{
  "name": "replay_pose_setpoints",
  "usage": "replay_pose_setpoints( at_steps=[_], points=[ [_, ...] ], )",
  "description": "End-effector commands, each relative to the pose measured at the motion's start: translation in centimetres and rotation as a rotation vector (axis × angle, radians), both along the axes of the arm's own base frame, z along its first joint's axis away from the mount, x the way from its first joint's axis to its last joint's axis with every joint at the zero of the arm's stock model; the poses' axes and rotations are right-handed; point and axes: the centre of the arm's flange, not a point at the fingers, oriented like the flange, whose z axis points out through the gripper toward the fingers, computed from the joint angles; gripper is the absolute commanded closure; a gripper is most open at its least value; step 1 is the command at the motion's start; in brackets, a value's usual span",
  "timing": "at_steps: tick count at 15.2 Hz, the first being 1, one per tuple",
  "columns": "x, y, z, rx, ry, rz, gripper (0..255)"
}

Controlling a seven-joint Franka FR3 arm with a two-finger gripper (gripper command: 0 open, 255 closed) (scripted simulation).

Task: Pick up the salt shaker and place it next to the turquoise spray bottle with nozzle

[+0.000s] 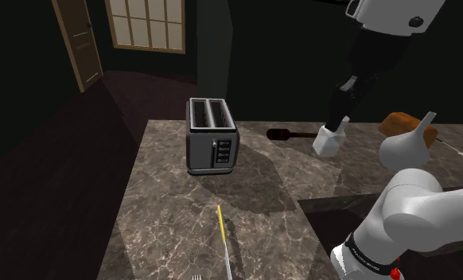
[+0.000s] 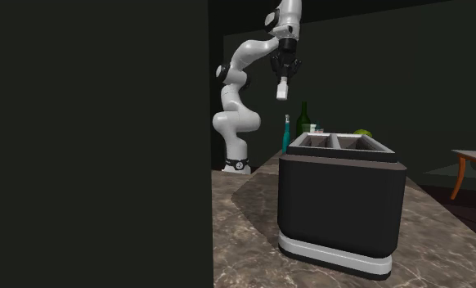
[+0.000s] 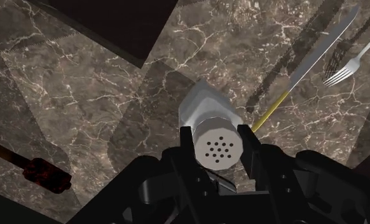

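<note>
The gripper point(image 3: 217, 136) is clenched on the salt shaker point(image 3: 206, 109). In the wrist view, the two black fingers point(image 3: 186, 147) press against opposite sides of the shaker's round perforated cap. The shaker's pale grey-white body extends away from the fingers toward the counter point(image 3: 82, 83).

In the shoulder view, the gripper point(image 1: 338, 118) points downward with the salt shaker point(image 1: 328, 141) hanging from its tips. In the second exterior view, the shaker point(image 2: 282, 88) is raised clear of the counter point(image 2: 244, 237), high above it, with the arm bent over it.

The turquoise spray bottle point(image 2: 286, 132) stands upright on the counter, lower in the second exterior view than the shaker and well apart from it. A dark green bottle point(image 2: 303, 119) stands just beside it. Both bottles appear near the arm's base.

The counter is dark veined marble. In the wrist view, a knife with a yellow handle point(image 3: 317, 54) lies on it beyond the shaker, and a fork point(image 3: 350, 61) lies near the blade. An implement with a dark red head point(image 3: 45, 175) lies to the other side of the gripper.

In the shoulder view, a two-slot toaster point(image 1: 212, 135) stands on the counter to the left of the gripper. The red-headed implement lies between the two. An orange-brown object point(image 1: 405, 124) sits behind the arm's elbow; its identity cannot be determined. A door point(image 1: 77, 40) and a window point(image 1: 146, 22) occupy the far wall.
</note>
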Motion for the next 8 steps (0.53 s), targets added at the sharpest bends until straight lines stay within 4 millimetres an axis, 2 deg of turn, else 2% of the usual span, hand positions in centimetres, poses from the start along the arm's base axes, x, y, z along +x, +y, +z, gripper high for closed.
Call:
replay_pose_setpoints(
  at_steps=[1, 8],
  points=[
    [-1.2, 2.3, 0.0, 0.001, 0.001, -0.001, 255],
    [-6.2, 10.1, 0.0, 0.001, 0.001, -0.001, 255]
  ],
)
